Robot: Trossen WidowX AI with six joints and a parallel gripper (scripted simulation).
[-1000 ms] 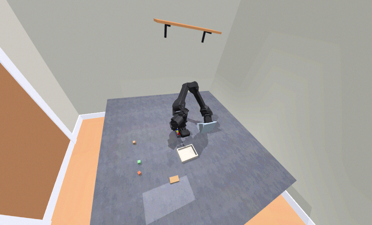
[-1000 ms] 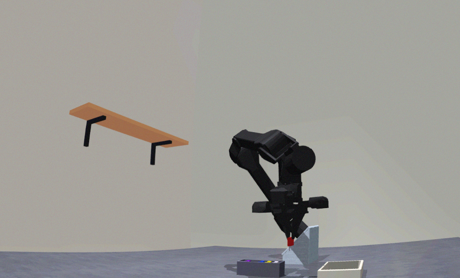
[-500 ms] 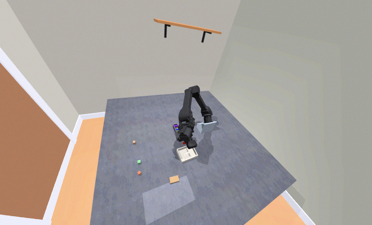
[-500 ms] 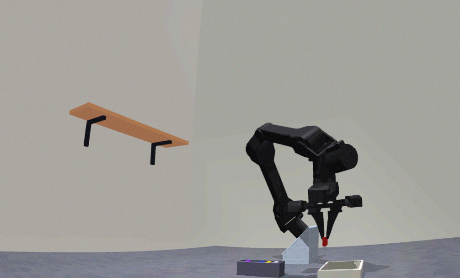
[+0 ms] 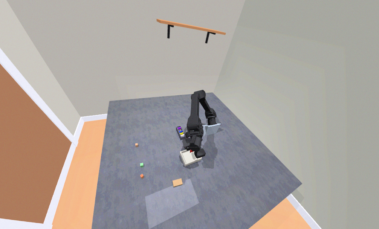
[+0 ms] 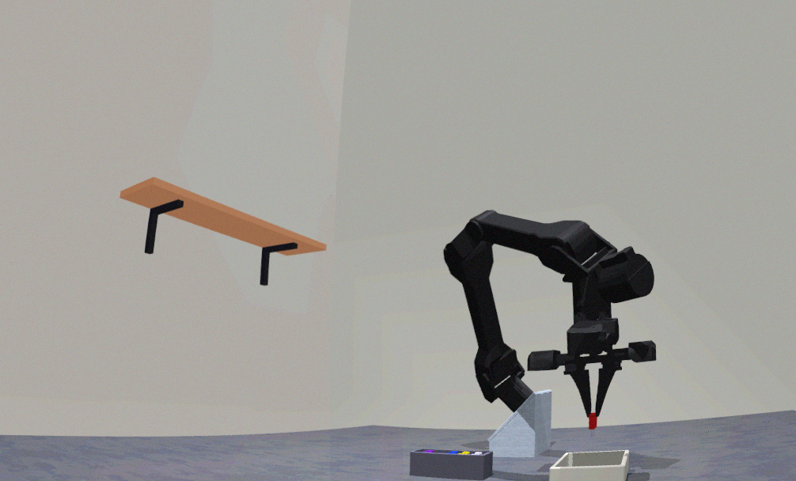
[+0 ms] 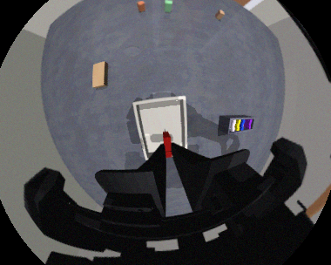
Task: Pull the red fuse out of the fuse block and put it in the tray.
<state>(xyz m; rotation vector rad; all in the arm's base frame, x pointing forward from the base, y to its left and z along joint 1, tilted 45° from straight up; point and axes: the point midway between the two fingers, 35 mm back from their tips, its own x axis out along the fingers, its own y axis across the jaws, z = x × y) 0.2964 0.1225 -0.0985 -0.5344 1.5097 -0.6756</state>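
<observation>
A small red block-shaped fuse (image 5: pixel 191 151) (image 6: pixel 593 420) (image 7: pixel 167 144) is gripped between the fingertips of the black two-fingered claw (image 5: pixel 187 147) (image 6: pixel 593 414) (image 7: pixel 166 146). The fuse is held in the air above the cream-coloured, open-topped rectangular tray (image 5: pixel 184 164) (image 6: pixel 618 475) (image 7: pixel 185 123), apart from it. Its long axis is seen upright in the exterior view, with thin prongs pointed down toward the tray and the opposite end clasped by the claw. The claw itself is also pointed downward. In the wrist view, the fuse is seen over the inside of the tray, near one end.

The dark grey oblong fuse block (image 5: pixel 179 133) (image 6: pixel 450 464) (image 7: pixel 225 125) is placed on the mottled blue-grey desk (image 5: pixel 122 122) (image 6: pixel 210 456) (image 7: pixel 164 57), beside the tray and apart from it. White, yellow, blue and purple fuses (image 5: pixel 180 131) (image 6: pixel 453 452) (image 7: pixel 242 125) are seated in a row in the block. A flat tan rectangular piece (image 5: pixel 177 182) (image 7: pixel 99 74) is laid on the desk, apart from the tray. Three small cubes, one green (image 5: pixel 141 164) (image 7: pixel 168 6) and two in orange tones, are also set on the desk.
</observation>
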